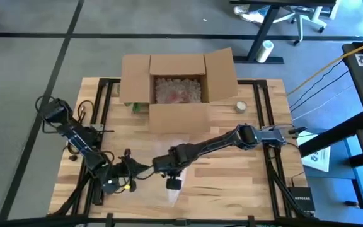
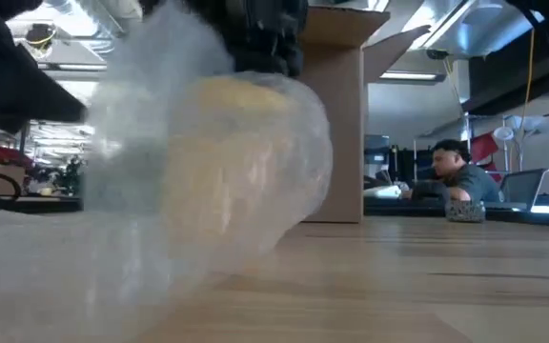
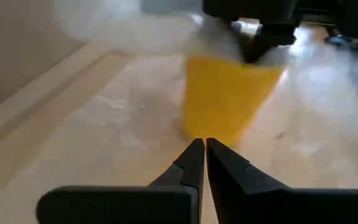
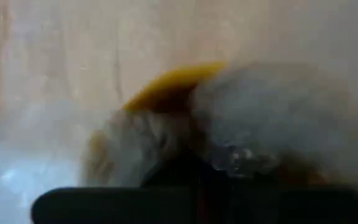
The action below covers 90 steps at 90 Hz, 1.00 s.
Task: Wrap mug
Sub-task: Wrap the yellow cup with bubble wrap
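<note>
- Bubble wrap (image 2: 208,162) fills the near part of the low view, and the yellow mug (image 2: 232,143) shows through it, standing on the counter (image 2: 427,286) near its front edge.
- Right pincer (image 1: 172,171) reaches from the right and presses down at the mug's top; whether it is clenched on the wrap, I cannot tell.
- Left pincer (image 3: 204,155) is clenched with nothing in it, pointing at the mug from just beside it.
- Cardboard box (image 1: 178,85) stands open at the far side, already with padding inside.
- To do this step well, I think the right arm should hold the mug steady while the left pulls the loose sheet tight around it.
</note>
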### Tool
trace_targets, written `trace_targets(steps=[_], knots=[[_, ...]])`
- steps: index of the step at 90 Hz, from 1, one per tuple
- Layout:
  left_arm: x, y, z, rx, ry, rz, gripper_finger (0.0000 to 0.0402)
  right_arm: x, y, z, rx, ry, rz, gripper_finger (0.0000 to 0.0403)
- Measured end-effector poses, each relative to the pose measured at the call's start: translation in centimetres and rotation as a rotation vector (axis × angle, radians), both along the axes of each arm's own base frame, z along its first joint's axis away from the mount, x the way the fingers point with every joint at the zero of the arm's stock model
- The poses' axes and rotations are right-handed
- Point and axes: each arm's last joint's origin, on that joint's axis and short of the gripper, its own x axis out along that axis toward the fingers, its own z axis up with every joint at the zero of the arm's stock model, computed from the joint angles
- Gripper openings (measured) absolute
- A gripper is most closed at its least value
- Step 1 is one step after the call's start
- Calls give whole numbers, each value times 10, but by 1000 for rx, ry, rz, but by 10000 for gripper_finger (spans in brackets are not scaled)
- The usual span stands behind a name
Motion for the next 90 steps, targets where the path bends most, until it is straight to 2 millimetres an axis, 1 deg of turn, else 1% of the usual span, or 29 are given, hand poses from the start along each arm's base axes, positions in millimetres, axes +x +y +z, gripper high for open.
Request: trace_targets(steps=[7,18,30,44,57,66,74,80,90], knots=[[1,7,-5,11,13,22,0,2,3,1,38,-29,45,0],[1,16,-11,17,16,50,0,2,11,5,102,-58,172,0],[2,23,-15,9,-21,52,0,0,14,6,113,-56,237,0],[10,25,-8,26,-86,24,0,-2,13,5,106,-33,245,0],[23,27,5,45,-143,-57,0,-2,13,4,105,-33,245,0],[31,32,9,44,-161,-104,0,-1,13,7,105,-47,234,0],[36,36,11,18,-170,-135,0,-2,13,19,107,-63,217,0],[37,36,13,6,-185,-162,0,-2,15,36,105,-101,208,0],[39,35,18,-5,-221,-212,0,-6,17,61,70,-108,196,0]])
